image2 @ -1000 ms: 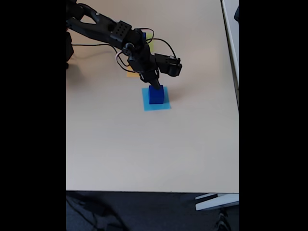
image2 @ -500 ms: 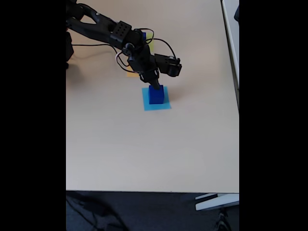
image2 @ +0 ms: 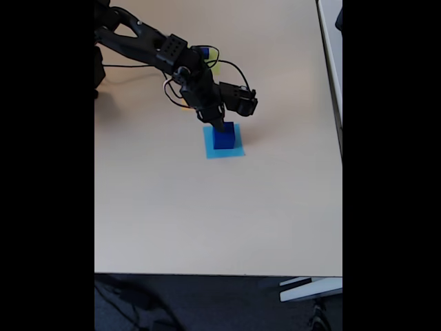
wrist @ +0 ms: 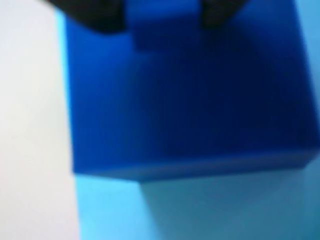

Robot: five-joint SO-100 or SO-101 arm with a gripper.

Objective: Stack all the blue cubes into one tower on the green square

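Reaching down over the big blue cube point(image2: 223, 138) on the light blue square point(image2: 234, 152), the black gripper point(wrist: 162, 22) holds its fingers nearly closed, touching the big cube's top, on the tan table point(image2: 207, 214).

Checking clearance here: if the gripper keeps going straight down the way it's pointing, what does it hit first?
Most likely the large blue cube on the light blue square. The gripper points down at its top; contact cannot be told.

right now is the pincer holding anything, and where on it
Apparently no separate cube; the pincer fingers are nearly shut at the top of the large blue cube; too blurred to be sure.
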